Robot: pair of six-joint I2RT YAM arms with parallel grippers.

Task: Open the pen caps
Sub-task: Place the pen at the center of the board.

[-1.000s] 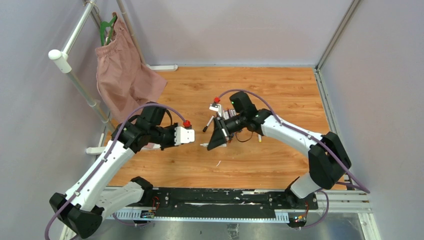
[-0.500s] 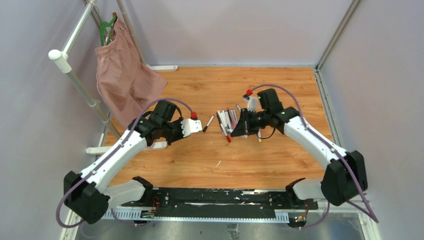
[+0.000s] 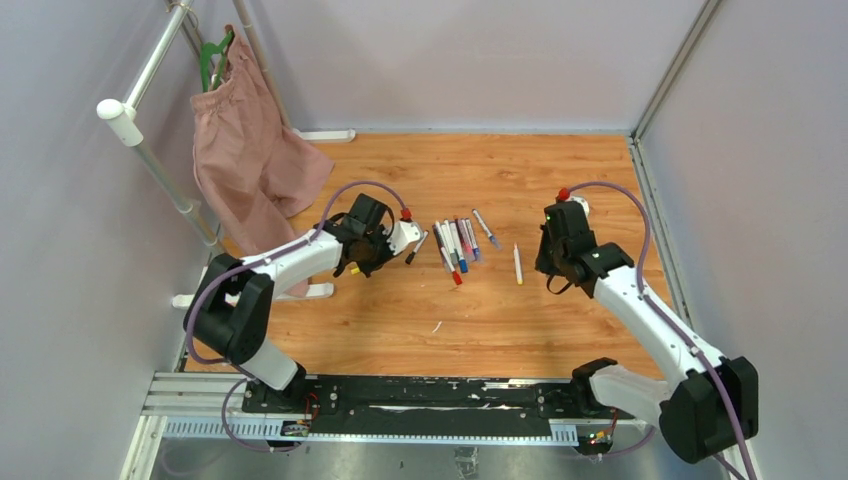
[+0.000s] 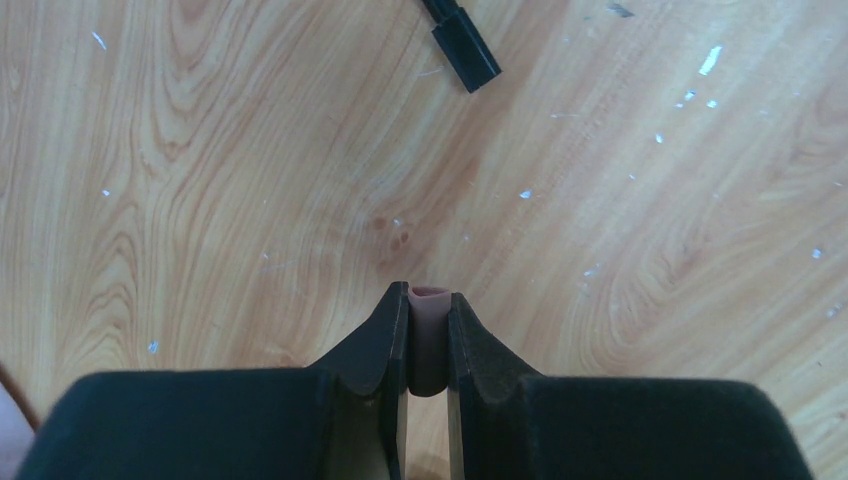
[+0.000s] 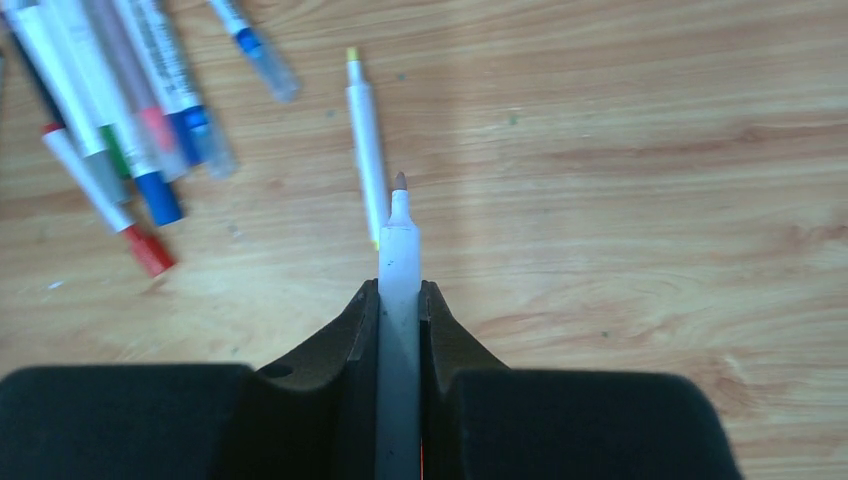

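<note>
Pinkish cap (image 4: 430,340), uncapped pen (image 5: 399,260), wrist views only

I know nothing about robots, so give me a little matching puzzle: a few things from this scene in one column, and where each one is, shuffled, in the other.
Things:
1. pink cap
2. uncapped white pen
3. yellow-tipped pen
4. pink shorts

Places:
A. lying loose by itself
B. between the right fingers
C. hanging up
D. between the left fingers

Pairs: 1-D, 2-B, 3-A, 4-C

Pen cluster (image 3: 455,243) on table (image 3: 580,170) ctr; lone pen (image 3: 517,264) just R; shorts (image 3: 250,160) rear L.
</note>
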